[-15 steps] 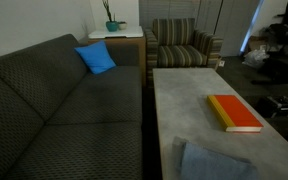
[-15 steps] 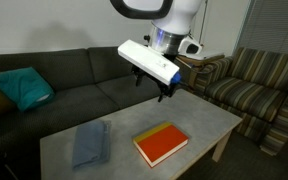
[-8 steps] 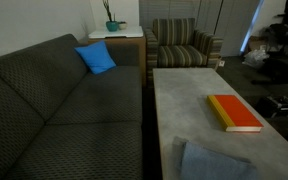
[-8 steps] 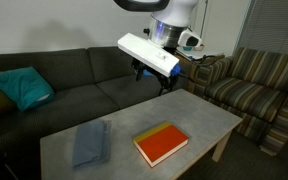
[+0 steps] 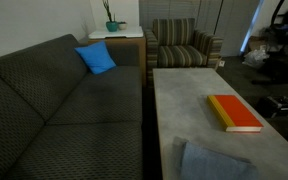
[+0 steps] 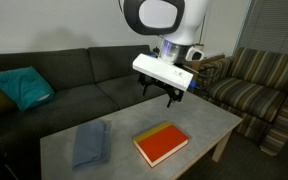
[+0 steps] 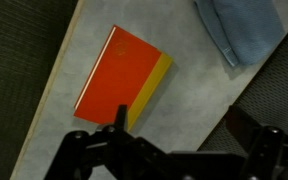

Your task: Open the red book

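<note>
Grey worktop (image 6: pixel 209 125) carried the closed red book (image 6: pixel 162 146) lying flat, so the open, empty gripper (image 6: pixel 165 97) hovering above might have shoved it instead of catching its cover.

In an exterior view the camera sits low at a short end of the table (image 5: pixel 179 95), looking along it with the sofa (image 5: pixel 54 100) beside and the armchair (image 5: pixel 182 45) beyond. In an exterior view showing the arm (image 6: pixel 164 20), it faces the sofa across the table's long side, from farther back. The wrist view looks steeply down from close above, and all three share the tabletop with the book (image 7: pixel 119 75) and cloth (image 7: pixel 239 30).
</note>
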